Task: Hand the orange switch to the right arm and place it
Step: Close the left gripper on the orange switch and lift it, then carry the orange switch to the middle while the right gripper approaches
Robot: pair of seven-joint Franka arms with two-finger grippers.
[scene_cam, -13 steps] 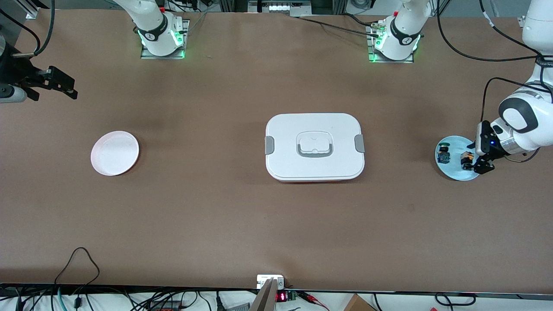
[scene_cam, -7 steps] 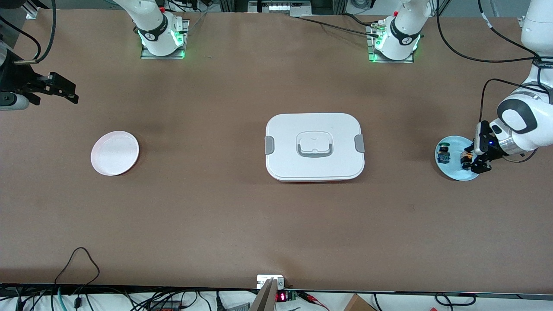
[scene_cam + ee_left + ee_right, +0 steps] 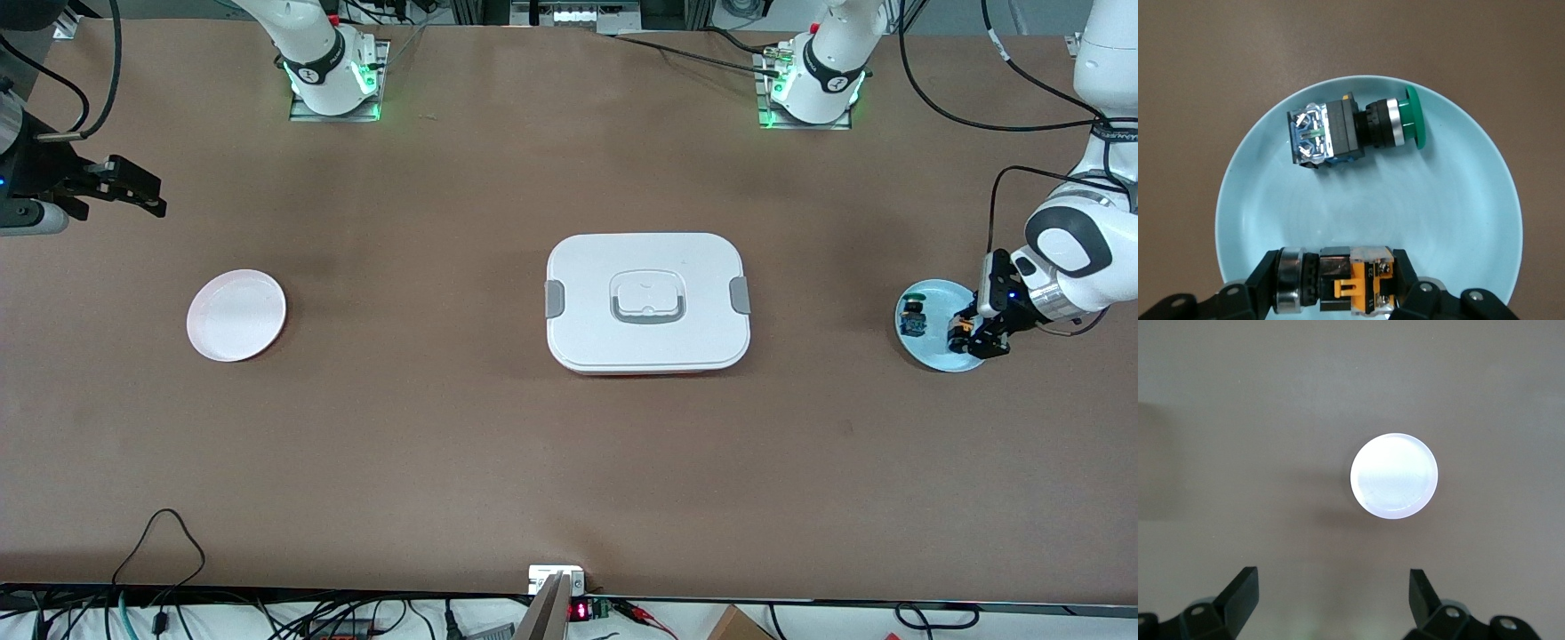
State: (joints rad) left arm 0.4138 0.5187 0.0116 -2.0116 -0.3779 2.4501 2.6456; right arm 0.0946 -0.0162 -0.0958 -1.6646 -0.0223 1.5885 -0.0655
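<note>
The left claw [image 3: 969,336] pinches the orange switch [image 3: 1353,285], which lies on the blue plate [image 3: 1458,213] beside a green switch [image 3: 1355,129]. The right claw [image 3: 133,187] waits spread above the bench [image 3: 569,444] near the white plate [image 3: 236,315]. Only the grasp looks done; lifting, handover and placing remain.

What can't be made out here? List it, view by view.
- Left wrist view: the orange switch is gripped by the left gripper; its cap end and underside are cut off by the picture's edge and covered by a finger.
- Front view: on the blue plate, the orange switch is too small and half covered by the left gripper to show detail.
- Right wrist view: the open right gripper is cut off by the edge.
</note>
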